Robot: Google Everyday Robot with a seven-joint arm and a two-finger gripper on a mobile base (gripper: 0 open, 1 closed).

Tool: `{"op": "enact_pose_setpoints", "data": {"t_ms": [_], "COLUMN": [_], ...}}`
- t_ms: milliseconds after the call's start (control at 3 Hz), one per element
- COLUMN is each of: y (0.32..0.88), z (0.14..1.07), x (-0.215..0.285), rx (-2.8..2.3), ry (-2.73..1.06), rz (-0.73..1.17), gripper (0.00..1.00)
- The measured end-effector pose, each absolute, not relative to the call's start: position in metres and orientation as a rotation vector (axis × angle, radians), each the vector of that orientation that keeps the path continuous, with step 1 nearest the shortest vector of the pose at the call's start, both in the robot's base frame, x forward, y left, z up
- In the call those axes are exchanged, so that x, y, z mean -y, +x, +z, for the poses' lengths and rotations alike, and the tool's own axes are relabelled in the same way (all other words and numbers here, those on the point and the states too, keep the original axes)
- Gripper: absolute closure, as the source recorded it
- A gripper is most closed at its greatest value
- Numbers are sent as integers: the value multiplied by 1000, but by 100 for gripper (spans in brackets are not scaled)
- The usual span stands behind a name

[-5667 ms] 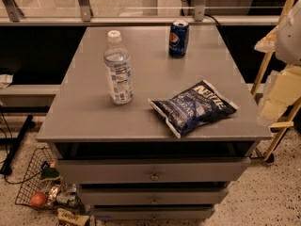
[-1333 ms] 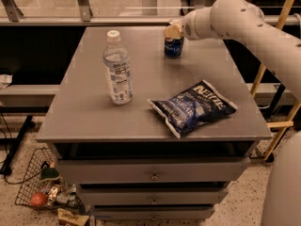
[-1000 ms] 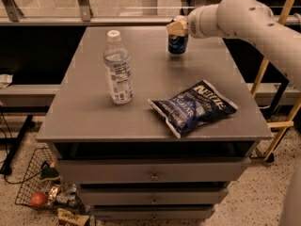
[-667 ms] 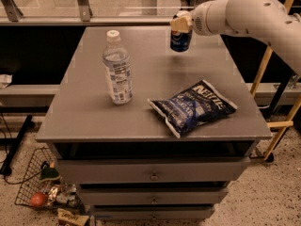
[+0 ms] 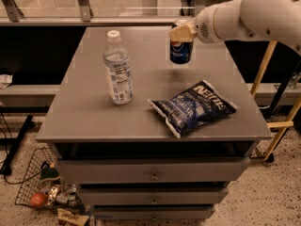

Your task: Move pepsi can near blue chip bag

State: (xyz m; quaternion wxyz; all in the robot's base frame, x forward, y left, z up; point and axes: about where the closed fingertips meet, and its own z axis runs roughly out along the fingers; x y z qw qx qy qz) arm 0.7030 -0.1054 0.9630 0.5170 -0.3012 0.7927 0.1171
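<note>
The pepsi can (image 5: 181, 51) is dark blue with a round logo and hangs a little above the grey cabinet top (image 5: 89, 112), near its back middle. My gripper (image 5: 182, 32) comes in from the right and is shut on the can's top. The blue chip bag (image 5: 193, 108) lies flat near the front right of the cabinet top, below and slightly right of the can.
A clear water bottle (image 5: 117, 68) with a white cap stands left of the can. A wire basket (image 5: 40, 189) with litter lies on the floor at the lower left. A yellow frame (image 5: 263, 74) stands at the right, and a railing runs behind.
My gripper has closed on the can, lifted it off the cabinet top and carried it slightly forward and right. The bottle and bag have not moved.
</note>
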Motion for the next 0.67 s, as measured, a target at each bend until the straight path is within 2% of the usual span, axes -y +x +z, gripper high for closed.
{"op": "enact_pose_setpoints", "data": {"t_ms": [667], "y": [663], "z": [925], "x": [98], "rx": [-1979], "ry": [-747], "rz": [343], "gripper": [100]}}
